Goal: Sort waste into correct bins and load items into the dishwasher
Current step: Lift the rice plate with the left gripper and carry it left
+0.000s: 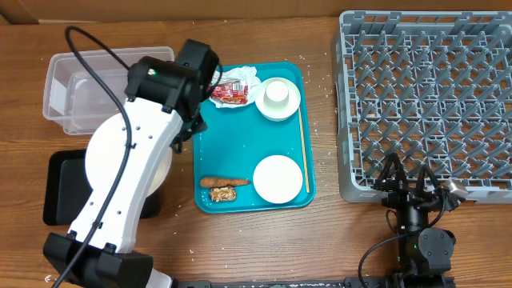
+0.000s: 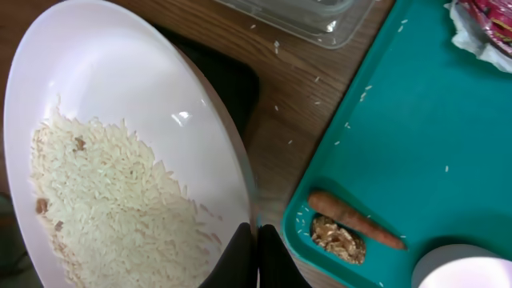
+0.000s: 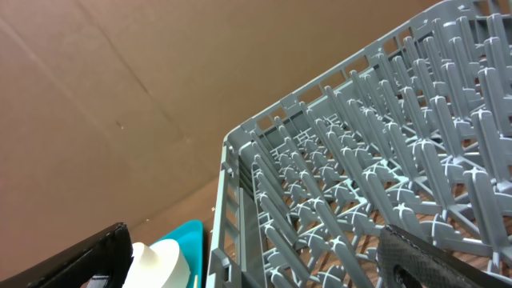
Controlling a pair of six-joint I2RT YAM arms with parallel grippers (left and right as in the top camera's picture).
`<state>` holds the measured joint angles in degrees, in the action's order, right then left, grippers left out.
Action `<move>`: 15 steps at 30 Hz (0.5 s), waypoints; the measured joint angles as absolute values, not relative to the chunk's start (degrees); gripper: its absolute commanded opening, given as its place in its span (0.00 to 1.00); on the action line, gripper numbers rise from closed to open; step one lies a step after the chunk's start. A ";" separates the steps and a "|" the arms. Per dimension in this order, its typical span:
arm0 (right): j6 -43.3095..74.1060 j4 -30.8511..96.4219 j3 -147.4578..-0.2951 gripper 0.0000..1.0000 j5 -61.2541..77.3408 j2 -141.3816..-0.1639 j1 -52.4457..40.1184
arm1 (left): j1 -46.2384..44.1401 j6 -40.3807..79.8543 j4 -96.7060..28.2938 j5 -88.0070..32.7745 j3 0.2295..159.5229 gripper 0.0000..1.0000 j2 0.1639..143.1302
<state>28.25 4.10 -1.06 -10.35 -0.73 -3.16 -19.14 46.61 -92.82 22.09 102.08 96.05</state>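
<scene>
A bare strip of counter runs between the teal tray and the grey rack. The tray's middle lies open between the far bowl and the near bowl. The left arm and its plate overhang the black tray, blocking its right side from above.

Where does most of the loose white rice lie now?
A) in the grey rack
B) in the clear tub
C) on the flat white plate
C: the left wrist view shows the rice heaped on the white plate, whose rim the left hand pinches.
</scene>
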 measured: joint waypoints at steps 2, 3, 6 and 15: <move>28.23 4.10 -1.06 1.00 -10.33 -0.73 -3.14 | -18.33 46.61 -92.82 22.04 102.08 0.04 96.05; 28.23 4.10 -1.06 1.00 -10.35 -0.73 -3.14 | -17.98 46.61 -92.82 22.04 102.08 0.04 96.05; 28.25 4.08 -1.06 1.00 -10.35 -0.73 -3.14 | -16.53 46.54 -92.82 21.56 102.08 0.04 96.05; 28.23 4.12 -1.06 1.00 -10.35 -0.73 -3.14 | -9.19 44.93 -89.56 17.67 99.88 0.04 96.03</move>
<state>28.23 4.12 -1.06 -10.35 -0.73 -3.14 -9.19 44.93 -89.56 17.67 99.88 96.03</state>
